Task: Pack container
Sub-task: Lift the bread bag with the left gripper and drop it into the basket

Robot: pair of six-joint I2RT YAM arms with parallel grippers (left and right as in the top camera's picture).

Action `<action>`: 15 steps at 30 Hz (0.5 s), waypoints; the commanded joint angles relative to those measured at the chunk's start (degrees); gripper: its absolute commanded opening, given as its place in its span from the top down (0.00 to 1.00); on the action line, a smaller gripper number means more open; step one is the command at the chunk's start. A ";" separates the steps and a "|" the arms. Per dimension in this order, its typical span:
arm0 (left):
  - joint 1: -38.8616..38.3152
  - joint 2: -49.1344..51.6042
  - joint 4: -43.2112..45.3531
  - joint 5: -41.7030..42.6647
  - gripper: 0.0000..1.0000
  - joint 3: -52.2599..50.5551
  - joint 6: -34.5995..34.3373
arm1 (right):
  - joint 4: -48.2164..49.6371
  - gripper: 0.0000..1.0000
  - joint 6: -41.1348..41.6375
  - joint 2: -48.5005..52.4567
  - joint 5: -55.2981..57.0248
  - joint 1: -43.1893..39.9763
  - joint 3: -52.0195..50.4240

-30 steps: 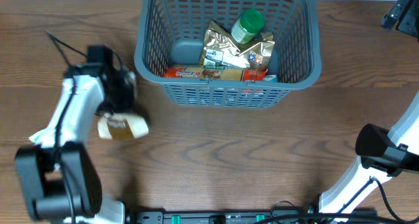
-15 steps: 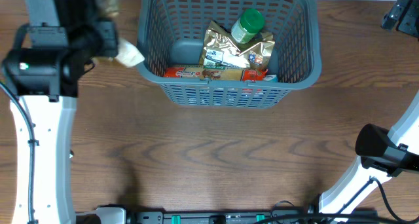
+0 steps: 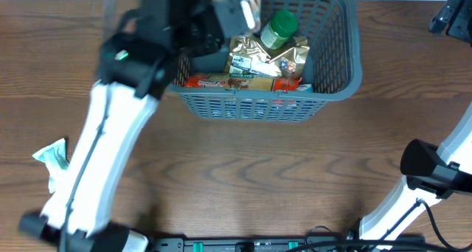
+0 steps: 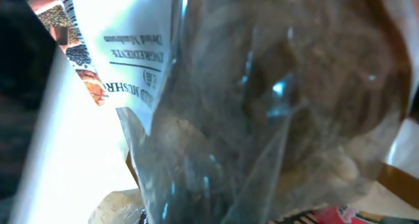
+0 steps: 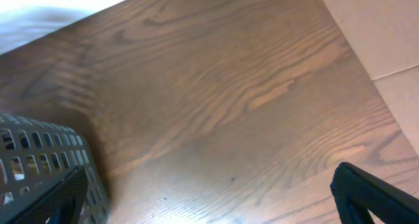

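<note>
Basket [image 3: 251, 105] sits far-centre on the bench [image 3: 243, 171], half full. Left claw [image 3: 221, 16] hangs over its far-left part, gripping a clear bag [image 4: 262, 106]. If it lets go off-centre, the floppy bag could drape over the edge or land outside. Right claw [image 5: 206, 185] is wide open and empty.

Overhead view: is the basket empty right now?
No, the basket holds a green-capped bottle, a gold pouch and a red packet.
</note>
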 commanded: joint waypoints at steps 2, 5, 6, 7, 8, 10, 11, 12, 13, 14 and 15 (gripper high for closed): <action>-0.70 8.22 -2.54 -0.11 0.94 0.44 4.83 | -0.35 0.01 -0.79 0.31 -0.04 -0.20 -0.09; -1.46 13.00 -6.56 -0.02 0.94 0.44 4.81 | -0.37 0.01 -0.79 0.31 -0.07 -0.20 -0.09; -1.73 14.27 -8.07 -0.02 0.94 0.44 4.81 | -0.39 0.01 -0.79 0.31 -0.07 -0.20 -0.09; -2.01 15.58 -9.86 -0.02 0.94 0.44 4.79 | -0.37 0.01 -0.79 0.31 -0.07 -0.20 -0.09; -2.14 16.59 -11.34 -0.02 0.94 0.44 4.79 | -0.37 0.01 -0.79 0.31 -0.04 -0.20 -0.09; -2.29 18.58 -14.25 -0.02 0.94 0.39 4.59 | -0.35 0.01 -0.79 0.31 -0.04 -0.22 -0.09; -2.34 19.52 -15.58 -0.02 0.94 0.39 4.48 | -0.33 0.01 -0.79 0.31 -0.02 -0.22 -0.09; -2.34 20.17 -16.61 -0.02 0.93 0.39 4.22 | -0.33 0.01 -0.79 0.31 -0.02 -0.22 -0.09; -2.34 20.74 -17.68 -0.02 0.89 0.39 4.17 | -0.33 0.01 -0.79 0.31 -0.02 -0.22 -0.11; -2.34 20.94 -18.38 -0.02 0.84 0.39 4.17 | -0.33 0.01 -0.79 0.31 -0.02 -0.22 -0.09; -2.34 20.94 -18.75 -0.04 0.69 0.35 4.15 | -0.33 0.01 -0.79 0.31 -0.02 -0.22 -0.09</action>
